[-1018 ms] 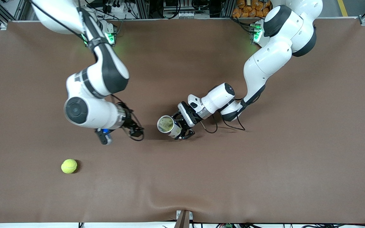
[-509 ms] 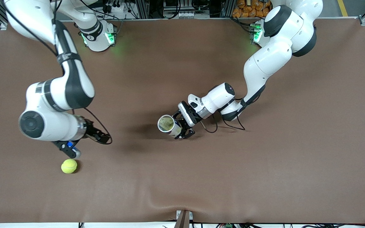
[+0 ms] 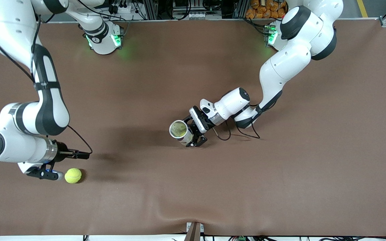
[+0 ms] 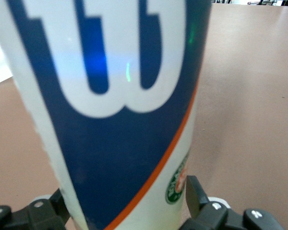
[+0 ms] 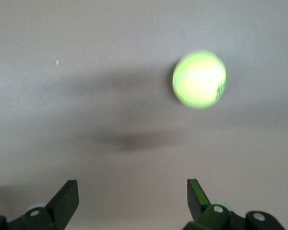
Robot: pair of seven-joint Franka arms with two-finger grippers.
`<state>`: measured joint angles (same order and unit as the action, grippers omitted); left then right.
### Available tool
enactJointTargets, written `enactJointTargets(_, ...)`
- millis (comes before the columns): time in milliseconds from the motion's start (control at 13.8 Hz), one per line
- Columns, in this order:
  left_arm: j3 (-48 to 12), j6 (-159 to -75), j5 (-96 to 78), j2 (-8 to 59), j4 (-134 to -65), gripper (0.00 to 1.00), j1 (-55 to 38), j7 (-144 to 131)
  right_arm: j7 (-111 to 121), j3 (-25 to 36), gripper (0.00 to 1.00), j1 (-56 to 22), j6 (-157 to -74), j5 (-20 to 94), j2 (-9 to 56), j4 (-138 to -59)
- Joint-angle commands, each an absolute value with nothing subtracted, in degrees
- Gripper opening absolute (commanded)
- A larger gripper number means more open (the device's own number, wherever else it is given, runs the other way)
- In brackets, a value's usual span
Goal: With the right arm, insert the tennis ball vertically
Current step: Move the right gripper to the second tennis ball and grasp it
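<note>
I have the right tool (image 3: 47, 171) spread wide, still high near the ball (image 3: 73, 175) lying on the counter (image 3: 280, 174) toward the right arm's end, while the left tool (image 3: 196, 130) brackets the upright can (image 3: 180, 132) mid-counter, mouth up for a vertical drop, though I can't tell whether it grips.

the right gripper (image 3: 42, 174) hangs high with fingers spread wide, while the left gripper (image 3: 193, 134) reaches mid-surface, arm bent.
</note>
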<state>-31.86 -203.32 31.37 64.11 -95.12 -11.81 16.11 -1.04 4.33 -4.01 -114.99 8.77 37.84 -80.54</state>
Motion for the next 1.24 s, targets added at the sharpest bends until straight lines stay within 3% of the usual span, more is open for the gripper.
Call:
enactJointTargets(0, -33.31, -203.73, 33.13, 63.90, -96.68, 0.96, -10.02, 16.08, 9.79, 3.25, 1.00, -2.38, -121.79, 7.21, 41.13, -79.72)
enactJointTargets(509, -34.54, -203.73, 35.85, 63.90, -97.47, 1.00, -8.18, 16.17, 39.27, 3.25, 1.00, 2.10, -140.16, 6.50, 47.54, -79.63)
enactJointTargets(654, -34.63, -203.73, 37.17, 63.72, -98.00, 0.95, -7.56, 16.17, 38.94, 3.25, 1.00, 2.11, -141.33, 7.20, 48.16, -79.72)
enactJointTargets(1163, -35.51, -203.73, 38.41, 63.72, -98.61, 0.95, -6.42, 16.17, 32.08, 3.08, 1.00, 1.58, -140.89, 8.61, 49.04, -80.42)
